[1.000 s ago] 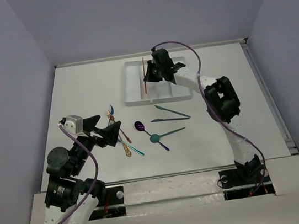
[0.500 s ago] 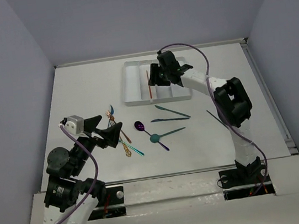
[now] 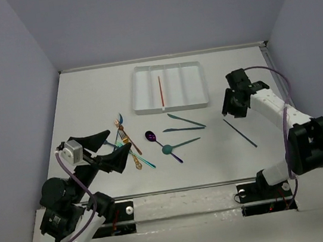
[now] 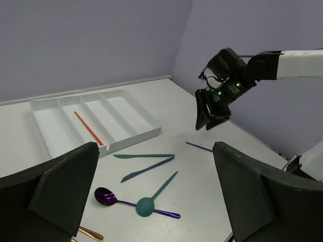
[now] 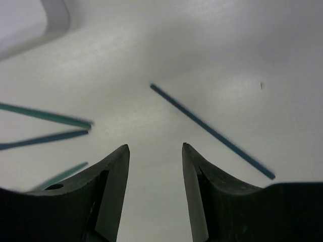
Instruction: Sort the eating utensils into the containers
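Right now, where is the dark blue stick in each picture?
Top external: the dark stick lies right of centre, just below the right tool.
Left wrist: it is lower right of the middle, under the right tool.
Right wrist: it slants across the middle.
Shared landmark: the teal knives lie to its left in every view.

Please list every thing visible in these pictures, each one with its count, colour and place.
tray: 1, white, four compartments, far centre
orange stick: 1, in the tray's second compartment from the left
knives: 2, teal, just in front of the tray
teal spoon: 1, centre, bowl over the purple handle
purple spoon: 1, centre
dark stick: 1, right side
mixed pile: copper and teal, count unclear, left
left claw: open, over the pile
right claw: open, by the dark stick
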Controlling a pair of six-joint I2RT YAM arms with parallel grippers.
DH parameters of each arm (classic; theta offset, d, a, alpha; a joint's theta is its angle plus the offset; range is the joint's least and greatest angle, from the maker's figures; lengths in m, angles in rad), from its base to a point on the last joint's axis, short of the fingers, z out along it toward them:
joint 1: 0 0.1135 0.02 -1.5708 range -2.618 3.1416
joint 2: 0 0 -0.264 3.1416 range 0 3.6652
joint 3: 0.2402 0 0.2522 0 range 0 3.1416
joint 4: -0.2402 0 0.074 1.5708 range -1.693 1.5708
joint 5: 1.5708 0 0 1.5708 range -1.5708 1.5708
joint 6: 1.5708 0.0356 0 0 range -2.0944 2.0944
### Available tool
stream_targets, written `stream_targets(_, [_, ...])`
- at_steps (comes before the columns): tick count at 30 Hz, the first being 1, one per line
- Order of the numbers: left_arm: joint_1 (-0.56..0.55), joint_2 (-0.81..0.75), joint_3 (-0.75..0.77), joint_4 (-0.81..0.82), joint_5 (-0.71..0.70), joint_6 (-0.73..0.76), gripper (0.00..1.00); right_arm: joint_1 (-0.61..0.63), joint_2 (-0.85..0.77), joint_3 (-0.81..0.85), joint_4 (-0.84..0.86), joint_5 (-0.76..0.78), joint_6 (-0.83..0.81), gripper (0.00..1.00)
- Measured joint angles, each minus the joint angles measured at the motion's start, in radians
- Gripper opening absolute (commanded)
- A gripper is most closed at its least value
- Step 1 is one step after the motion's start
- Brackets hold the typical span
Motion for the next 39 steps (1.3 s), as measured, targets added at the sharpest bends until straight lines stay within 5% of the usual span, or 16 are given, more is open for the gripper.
stream_targets(5, [-0.059, -0.032, 0.003, 0.000, -0.031, 0.004, 0.99, 0.001, 0.010, -0.005, -0.235, 0.031, -0.002, 0.77])
stream_targets(10, [-0.098, -0.055, 0.006, 0.000, -0.046, 0.006, 0.99, -0.036, 0.073, -0.003, -0.344, 0.039, -0.053, 0.77])
stream_targets(17, [-0.106, -0.074, 0.007, -0.001, -0.060, 0.010, 0.99, -0.104, 0.232, 0.011, -0.338, -0.006, -0.145, 0.60])
stream_targets(32, [-0.106, -0.068, 0.007, -0.010, -0.068, 0.012, 0.99, -0.156, 0.329, 0.012, -0.213, -0.064, -0.238, 0.60])
stream_targets(34, [-0.106, -0.061, 0.007, -0.011, -0.070, 0.012, 0.99, -0.157, 0.336, 0.013, -0.208, -0.077, -0.245, 0.53])
stream_targets(36, [-0.106, -0.054, 0.007, -0.014, -0.071, 0.012, 0.99, -0.157, 0.338, 0.013, -0.204, -0.094, -0.254, 0.36])
stream_targets(39, [-0.106, -0.045, 0.007, -0.017, -0.074, 0.014, 0.99, -0.157, 0.339, 0.013, -0.198, -0.127, -0.257, 0.28])
